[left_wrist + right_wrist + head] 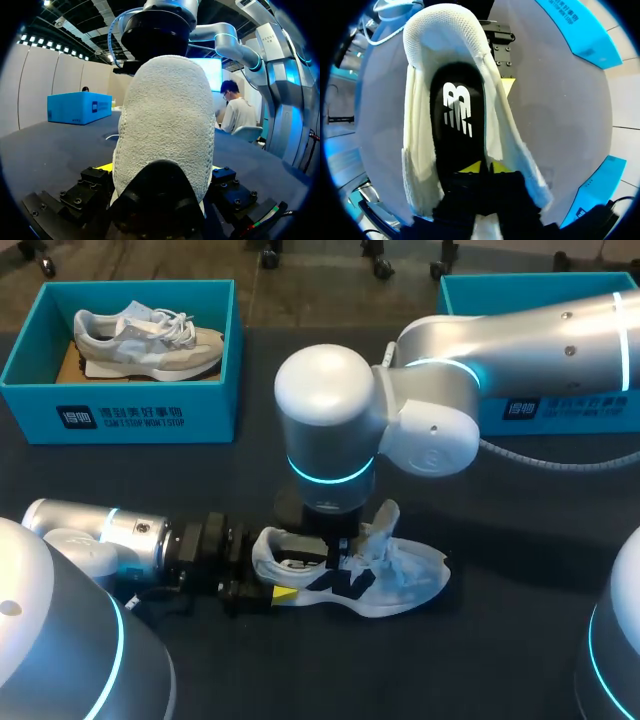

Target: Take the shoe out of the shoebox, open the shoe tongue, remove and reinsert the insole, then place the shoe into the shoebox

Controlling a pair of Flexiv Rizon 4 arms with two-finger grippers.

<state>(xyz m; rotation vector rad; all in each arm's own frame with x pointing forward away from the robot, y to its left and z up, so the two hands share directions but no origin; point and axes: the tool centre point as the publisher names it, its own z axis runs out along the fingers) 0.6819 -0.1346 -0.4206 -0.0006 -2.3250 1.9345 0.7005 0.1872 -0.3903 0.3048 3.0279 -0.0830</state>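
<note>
A white mesh shoe (400,580) stands upright on the dark table, toe to the right. My left gripper (272,568) comes in from the left with its fingers wide on both sides of the heel (165,125), touching it. My right gripper (338,552) points down into the shoe's opening. In the right wrist view its yellow tips (472,167) stand a narrow gap apart over the black insole (457,115), which lies flat inside the shoe. The white collar lining (445,30) spreads around the insole.
At the back left stands a blue shoebox (120,415) holding a grey and white sneaker (150,340). A second blue box (560,410) at the back right is partly hidden by my right arm. Bare table lies in front of and to the right of the shoe.
</note>
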